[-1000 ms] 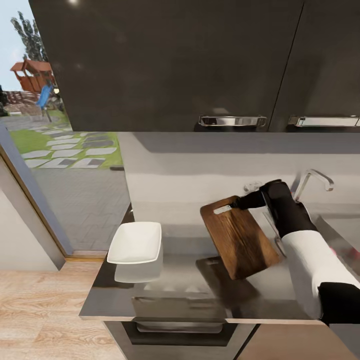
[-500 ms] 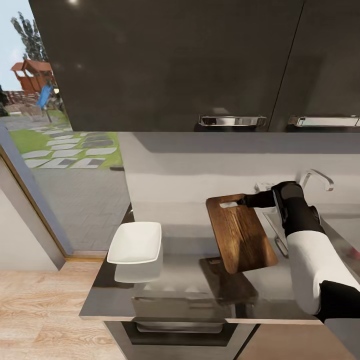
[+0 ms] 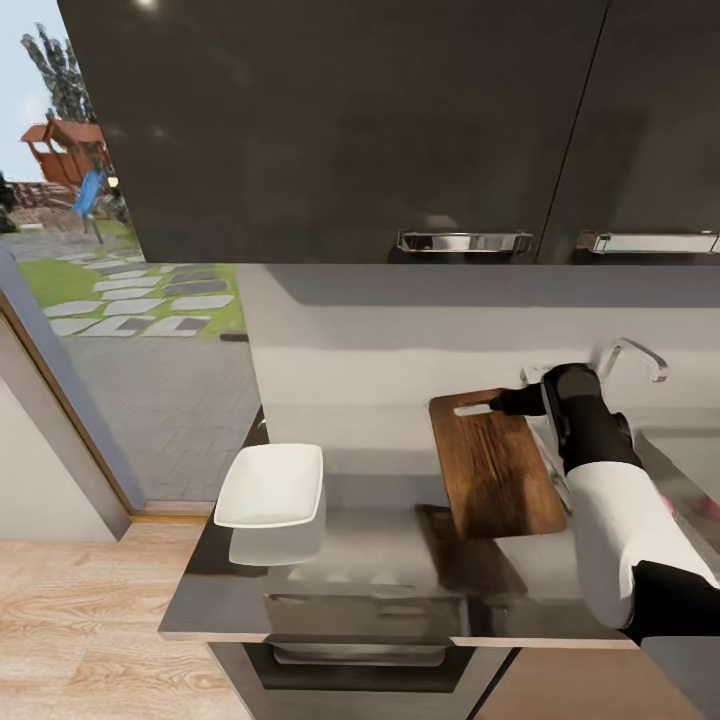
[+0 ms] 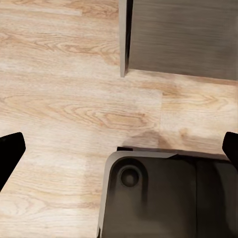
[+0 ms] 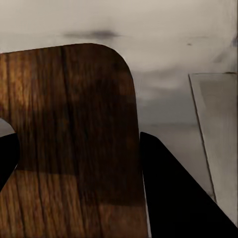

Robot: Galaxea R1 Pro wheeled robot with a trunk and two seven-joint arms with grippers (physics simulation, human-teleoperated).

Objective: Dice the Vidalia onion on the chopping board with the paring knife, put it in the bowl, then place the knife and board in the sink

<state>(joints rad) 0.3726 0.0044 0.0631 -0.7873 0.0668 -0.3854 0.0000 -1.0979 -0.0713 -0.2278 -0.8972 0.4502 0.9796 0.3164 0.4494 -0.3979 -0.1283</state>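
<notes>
My right gripper (image 3: pixel 508 403) is shut on the far edge of the brown wooden chopping board (image 3: pixel 495 468), holding it tilted above the grey countertop (image 3: pixel 350 560), where its shadow falls. In the right wrist view the chopping board (image 5: pixel 69 139) sits between the two dark fingers (image 5: pixel 171 191). The white square bowl (image 3: pixel 270 485) stands on the countertop's left end. The sink (image 3: pixel 685 455) with its chrome tap (image 3: pixel 632 358) lies at the right, just past the board. My left gripper (image 4: pixel 120 148) hangs open over the wooden floor. The Vidalia onion and the paring knife are out of view.
Dark wall cabinets with chrome handles (image 3: pixel 465 242) hang above the counter. A drawer front (image 3: pixel 355 628) sits below the counter's front edge. A glass door (image 3: pixel 110 330) to the garden is at the left. A small pinkish spot (image 3: pixel 712 508) shows at the sink's right edge.
The right gripper has carried the chopping board to the right, toward the sink, and turned it squarer to the counter edge. The bowl has not moved.
</notes>
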